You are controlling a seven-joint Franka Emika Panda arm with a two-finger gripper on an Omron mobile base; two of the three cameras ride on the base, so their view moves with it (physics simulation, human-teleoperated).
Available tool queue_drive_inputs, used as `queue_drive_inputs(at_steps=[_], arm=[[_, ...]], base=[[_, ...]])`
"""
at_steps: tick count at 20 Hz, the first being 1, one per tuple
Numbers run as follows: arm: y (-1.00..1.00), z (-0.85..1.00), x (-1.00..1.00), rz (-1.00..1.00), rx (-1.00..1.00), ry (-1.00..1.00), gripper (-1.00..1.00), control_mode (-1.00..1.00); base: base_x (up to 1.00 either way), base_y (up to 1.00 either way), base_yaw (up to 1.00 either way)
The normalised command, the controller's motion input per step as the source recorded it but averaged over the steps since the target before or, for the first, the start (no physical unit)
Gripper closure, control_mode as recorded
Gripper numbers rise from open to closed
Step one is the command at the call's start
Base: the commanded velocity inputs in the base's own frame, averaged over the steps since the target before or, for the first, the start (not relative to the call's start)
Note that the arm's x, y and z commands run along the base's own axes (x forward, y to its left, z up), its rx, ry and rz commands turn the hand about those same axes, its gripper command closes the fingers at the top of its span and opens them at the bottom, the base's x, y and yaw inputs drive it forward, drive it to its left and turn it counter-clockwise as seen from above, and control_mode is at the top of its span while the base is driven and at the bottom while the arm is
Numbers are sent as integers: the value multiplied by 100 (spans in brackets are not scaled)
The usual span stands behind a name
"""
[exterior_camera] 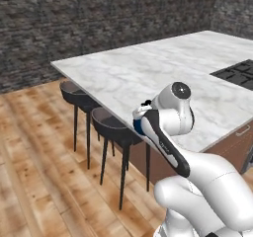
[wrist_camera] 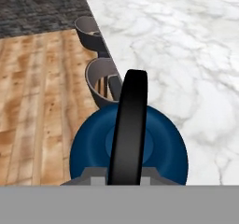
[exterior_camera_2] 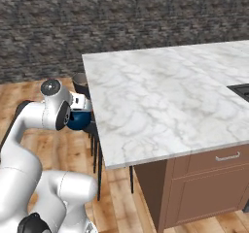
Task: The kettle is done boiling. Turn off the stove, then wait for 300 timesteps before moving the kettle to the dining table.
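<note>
The dining table [exterior_camera_2: 165, 96], a white marble counter, is seen across the centre and right of the right base view, with its near edge running across the lower part of the frame. A dark cooktop corner [exterior_camera: 237, 73] is noted at the right edge of the left base view; the state of its knobs cannot be judged. Two dark bar stools [exterior_camera: 111, 125] are seen under the counter's edge at left centre.

The kettle [wrist_camera: 128, 146], blue with a black arched handle [wrist_camera: 130, 125], is held off the stove and hangs beside the counter's edge, above a stool, at the bottom centre of the hand view. The tool [exterior_camera_2: 80, 111] is clamped on that handle.

Judgement: the carrying stage is under way. The kettle has yet to be brought over the marble, set down and released.
</note>
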Motion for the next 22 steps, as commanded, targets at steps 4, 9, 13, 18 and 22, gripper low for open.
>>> queue_drive_inputs(at_steps=[4,9,13,18,22], arm=[[0,0,0,0,0,0,100,100],[0,50,18,-15,0,-8,100,-100],[0,45,16,-12,0,-4,100,-100],[0,37,15,-8,0,-1,100,-100],[0,11,16,-3,0,0,100,-100]], base=[[31,1,-18],[0,0,0],[0,0,0],[0,0,0],[0,0,0]])
